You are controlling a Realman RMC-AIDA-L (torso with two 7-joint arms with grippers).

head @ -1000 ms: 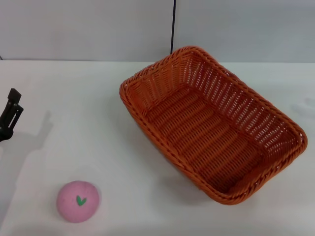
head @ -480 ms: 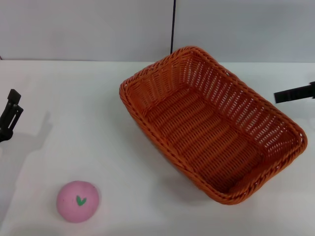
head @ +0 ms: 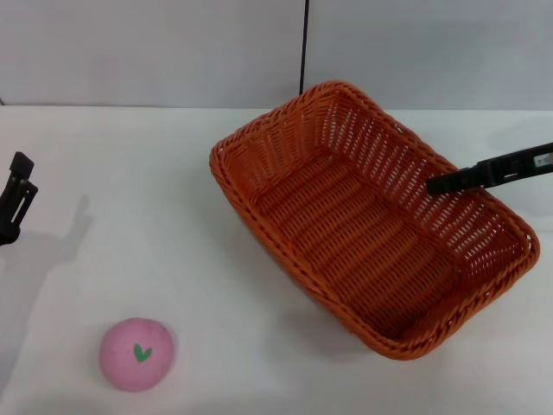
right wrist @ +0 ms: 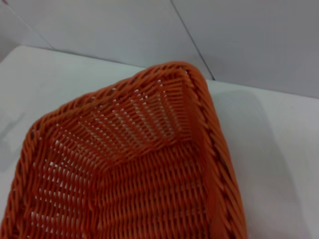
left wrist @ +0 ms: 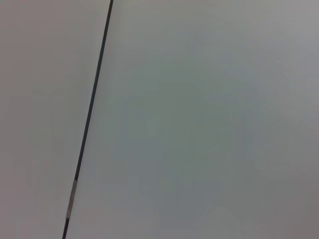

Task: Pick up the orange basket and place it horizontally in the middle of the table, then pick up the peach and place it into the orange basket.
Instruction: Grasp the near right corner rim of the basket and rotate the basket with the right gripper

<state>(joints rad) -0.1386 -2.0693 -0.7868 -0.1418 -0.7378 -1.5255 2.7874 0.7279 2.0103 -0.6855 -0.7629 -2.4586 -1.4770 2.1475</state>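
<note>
Two claws are in view: the right claw (head: 436,184) reaches in over the far long rim of the orange basket (head: 367,220), which lies slantwise below it on the table (head: 130,190), while the left claw (head: 15,203) sits idle at the table's left edge, the peach (head: 136,354) near it. Whether either claw is apart or together cannot be told. Judgement: settle squarely over the braided rim beneath the right claw and bite wall and rim together, so the basket turns level without tipping.
</note>
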